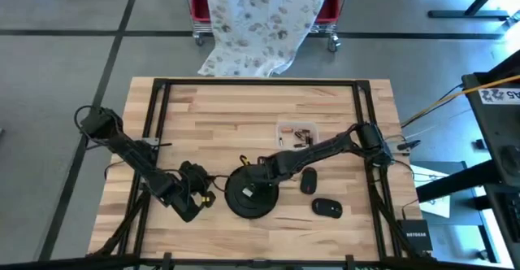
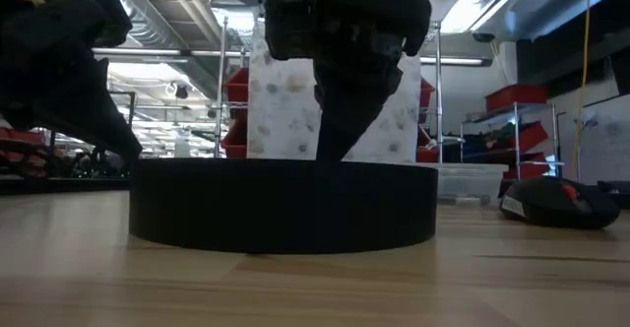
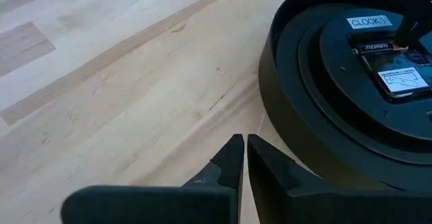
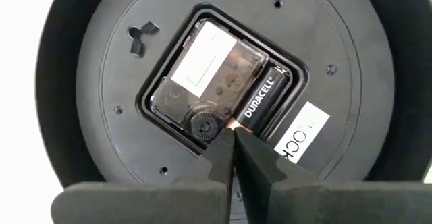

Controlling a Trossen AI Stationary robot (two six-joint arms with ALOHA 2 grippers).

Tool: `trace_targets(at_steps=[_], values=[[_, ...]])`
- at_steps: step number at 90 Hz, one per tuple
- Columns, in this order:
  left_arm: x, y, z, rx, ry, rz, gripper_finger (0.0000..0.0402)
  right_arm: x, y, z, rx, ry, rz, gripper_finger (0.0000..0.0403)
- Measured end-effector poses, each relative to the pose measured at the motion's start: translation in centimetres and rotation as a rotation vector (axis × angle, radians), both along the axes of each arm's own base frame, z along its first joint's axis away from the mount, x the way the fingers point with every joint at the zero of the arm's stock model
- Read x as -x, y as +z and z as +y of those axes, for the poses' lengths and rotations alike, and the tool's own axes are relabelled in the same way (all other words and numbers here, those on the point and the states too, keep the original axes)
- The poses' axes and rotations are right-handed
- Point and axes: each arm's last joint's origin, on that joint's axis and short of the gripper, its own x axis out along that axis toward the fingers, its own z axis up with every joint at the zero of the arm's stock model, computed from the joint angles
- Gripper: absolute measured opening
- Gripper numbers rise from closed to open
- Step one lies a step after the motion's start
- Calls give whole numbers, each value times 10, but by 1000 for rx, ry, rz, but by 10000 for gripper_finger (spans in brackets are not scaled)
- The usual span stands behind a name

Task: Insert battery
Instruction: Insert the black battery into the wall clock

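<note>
Battery (image 4: 260,101) seated in the clock (image 1: 251,192) movement's compartment, clock face-down on table (image 1: 219,115); right gripper (image 4: 234,137) fingers together, tips at battery's end; left gripper (image 3: 241,150) fingers together, resting just beside the clock rim.

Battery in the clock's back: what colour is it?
Black with a copper end, the Duracell battery; clearest in the right wrist view.

Black clock (image 4: 216,82), black-and-copper battery (image 4: 260,101) (white lettering), pale wood table (image 1: 227,107).
</note>
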Motion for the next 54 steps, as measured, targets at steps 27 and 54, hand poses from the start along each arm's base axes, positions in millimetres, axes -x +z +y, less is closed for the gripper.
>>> trace_targets(at_steps=[27,54], values=[[0,0,0,0,0,0,3,23,96,33,63,243,-285,4],[0,0,0,-9,-8,5,3,50,65,99,50,614,-185,128]])
